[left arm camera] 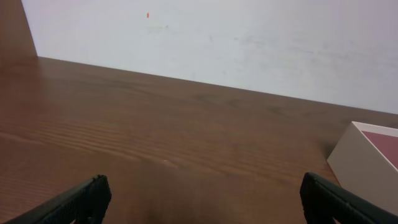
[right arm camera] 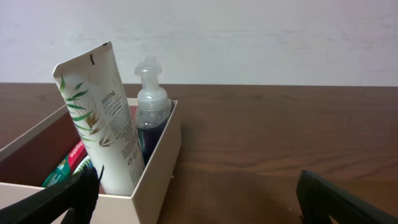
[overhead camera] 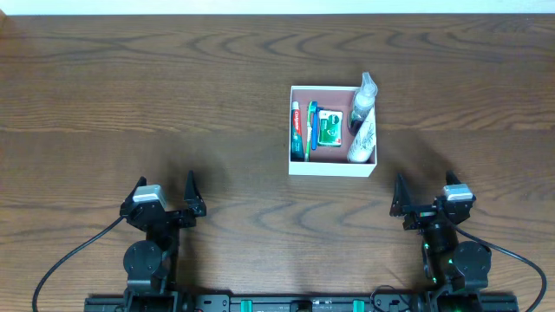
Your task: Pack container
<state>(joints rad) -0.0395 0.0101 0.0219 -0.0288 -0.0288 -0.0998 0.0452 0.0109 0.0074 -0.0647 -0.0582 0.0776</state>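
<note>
White tube (right arm camera: 102,124) in the container (right arm camera: 158,171) reads Pantene only from right wrist.

Overhead looks straight down; wrist views low, facing wall (left arm camera: 249,37), sharing container (overhead camera: 332,167)

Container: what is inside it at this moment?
Inside the container: a red toothpaste tube, a slim blue-green item, a green packet, a dark pump bottle and a white Pantene tube against the right wall. Whatever lies beneath them is covered.
</note>
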